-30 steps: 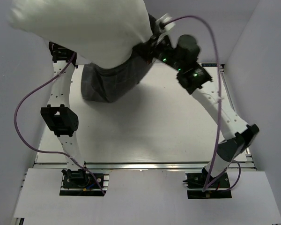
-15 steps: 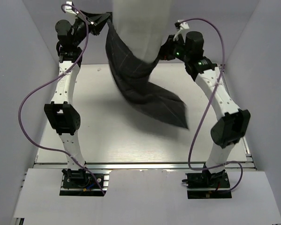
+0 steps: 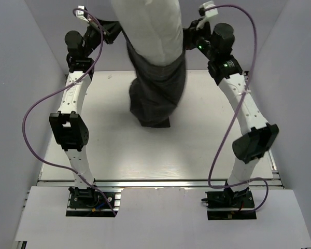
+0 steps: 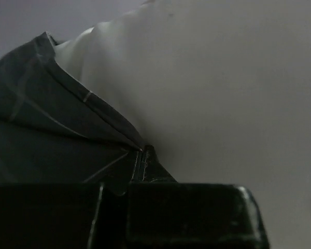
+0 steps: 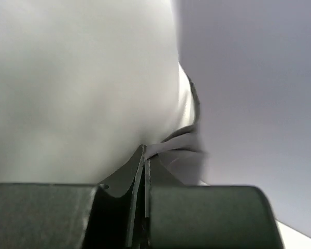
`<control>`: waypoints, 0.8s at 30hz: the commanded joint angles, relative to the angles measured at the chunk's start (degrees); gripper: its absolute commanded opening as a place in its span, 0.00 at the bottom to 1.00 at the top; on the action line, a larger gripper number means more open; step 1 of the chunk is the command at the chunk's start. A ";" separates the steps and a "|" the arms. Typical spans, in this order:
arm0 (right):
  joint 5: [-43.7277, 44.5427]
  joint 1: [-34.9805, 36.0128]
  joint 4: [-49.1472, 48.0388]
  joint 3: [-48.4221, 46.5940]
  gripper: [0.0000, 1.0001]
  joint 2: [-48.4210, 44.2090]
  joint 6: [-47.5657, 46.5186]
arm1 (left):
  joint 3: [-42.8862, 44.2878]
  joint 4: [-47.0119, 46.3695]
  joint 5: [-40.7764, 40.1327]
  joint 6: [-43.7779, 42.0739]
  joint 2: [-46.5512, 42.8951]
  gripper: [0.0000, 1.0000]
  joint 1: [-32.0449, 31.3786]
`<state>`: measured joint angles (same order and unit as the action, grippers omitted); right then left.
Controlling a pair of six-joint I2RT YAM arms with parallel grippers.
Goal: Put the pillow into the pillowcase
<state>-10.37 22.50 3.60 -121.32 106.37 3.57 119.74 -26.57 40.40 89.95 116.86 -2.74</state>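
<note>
- Our left arm (image 3: pixel 74 98) and right arm (image 3: pixel 243 104) wear the same white link shells, the left one dotted with small dark marks.
- Each has a bulky black elbow joint (image 3: pixel 67 130) and black wrist housings.
- One purple cable (image 3: pixel 33 111) runs with the left arm and a second purple cable (image 3: pixel 216 155) with the right, each ending in a white plug.
- Green lights (image 3: pixel 225 65) glow on our right wrist.
- Our bases (image 3: pixel 90 199) are black blocks.
- Our left pincer (image 4: pixel 142 155) and right pincer (image 5: pixel 144 155) have matte black fingers.

No text, label, brand, number or sign can be read in any of the camera views.
</note>
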 commanded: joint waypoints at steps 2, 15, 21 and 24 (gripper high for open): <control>-2.10 3.58 -12.40 14.11 0.00 -12.75 -3.38 | -0.49 -0.95 3.36 -3.29 -2.43 0.00 -0.33; 7.35 -2.32 -9.79 7.39 0.00 -4.93 -6.40 | 9.42 -3.93 6.44 2.51 1.46 0.00 -2.88; 1.96 -1.98 -4.12 -7.84 0.00 -2.80 -3.31 | 4.52 -0.52 4.78 0.40 -5.08 0.00 -1.57; -0.69 15.80 -14.55 19.64 0.00 -20.71 -13.83 | 15.58 2.56 2.76 0.57 2.72 0.00 -0.86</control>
<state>-4.36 17.58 -0.34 -113.75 103.96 -2.87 126.72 -22.83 46.54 90.72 120.36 -5.15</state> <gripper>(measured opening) 0.012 0.009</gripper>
